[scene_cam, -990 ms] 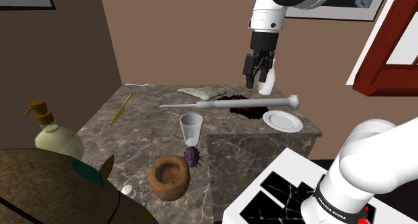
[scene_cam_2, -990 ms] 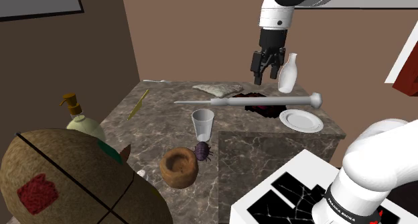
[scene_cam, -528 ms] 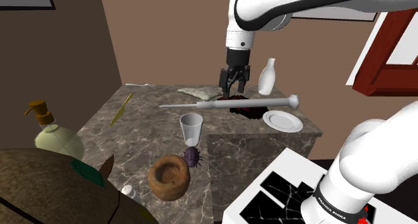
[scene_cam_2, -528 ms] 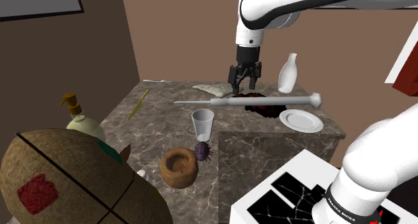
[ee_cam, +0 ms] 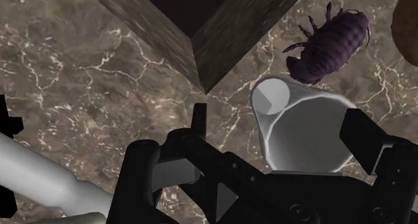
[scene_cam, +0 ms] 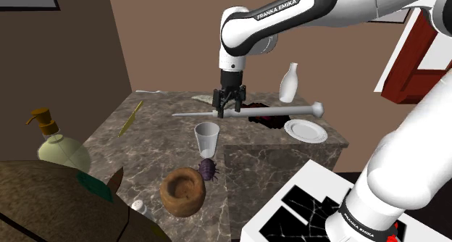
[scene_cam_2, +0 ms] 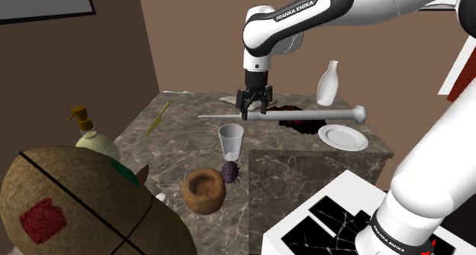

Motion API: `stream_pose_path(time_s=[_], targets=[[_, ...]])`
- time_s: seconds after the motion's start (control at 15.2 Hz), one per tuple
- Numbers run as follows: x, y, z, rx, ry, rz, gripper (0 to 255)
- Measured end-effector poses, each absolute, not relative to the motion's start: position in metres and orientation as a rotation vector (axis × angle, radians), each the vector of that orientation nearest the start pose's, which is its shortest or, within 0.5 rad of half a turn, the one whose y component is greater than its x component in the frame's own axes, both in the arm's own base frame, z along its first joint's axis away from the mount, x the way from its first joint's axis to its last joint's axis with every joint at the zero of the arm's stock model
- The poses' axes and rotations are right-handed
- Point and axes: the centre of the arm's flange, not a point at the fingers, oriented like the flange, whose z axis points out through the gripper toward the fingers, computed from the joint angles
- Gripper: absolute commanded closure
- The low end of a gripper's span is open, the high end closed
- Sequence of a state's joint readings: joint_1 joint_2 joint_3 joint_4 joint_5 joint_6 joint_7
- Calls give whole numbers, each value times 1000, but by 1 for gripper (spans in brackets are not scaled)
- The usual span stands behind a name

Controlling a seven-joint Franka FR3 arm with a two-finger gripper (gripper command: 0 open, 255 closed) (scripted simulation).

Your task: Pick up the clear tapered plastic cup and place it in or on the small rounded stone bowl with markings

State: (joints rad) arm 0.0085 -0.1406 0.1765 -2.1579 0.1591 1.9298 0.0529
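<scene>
The clear tapered cup (scene_cam: 206,139) (scene_cam_2: 231,141) stands upright on the marble table (scene_cam: 148,150), just behind a purple bug. The brown rounded bowl (scene_cam: 182,192) (scene_cam_2: 204,189) sits in front of the cup, toward the table's near edge. My gripper (scene_cam: 226,111) (scene_cam_2: 252,111) hangs open above the table, behind and higher than the cup, close over a long grey rod. In the wrist view the cup's mouth (ee_cam: 301,129) lies below the gripper (ee_cam: 258,139), near one finger and untouched. The bowl's rim (ee_cam: 408,21) shows past the bug.
A long grey rod with a knob (scene_cam: 246,112) (scene_cam_2: 282,114) lies just behind the cup. The purple bug (scene_cam: 208,168) (ee_cam: 328,38) sits between cup and bowl. A white plate (scene_cam: 305,130), white bottle (scene_cam: 288,83), yellow stick (scene_cam: 132,119) and soap dispenser (scene_cam: 58,146) stand around.
The arm swung toward both exterior views' left and came down, from beside the white bottle to just over the rod behind the cup. The fingers stayed open; no object moved.
</scene>
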Motion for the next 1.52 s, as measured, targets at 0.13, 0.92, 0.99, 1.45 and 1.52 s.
stream_pose_path(time_s=[0.13,0.92,0.99,1.45,1.52], targets=[[509,111,432,-3017,-93,166,0],[543,128,361,-3001,-79,189,0],[543,128,360,-3001,-79,189,0],[543,129,359,-3001,-79,188,255],[543,129,359,-3001,-79,188,255]])
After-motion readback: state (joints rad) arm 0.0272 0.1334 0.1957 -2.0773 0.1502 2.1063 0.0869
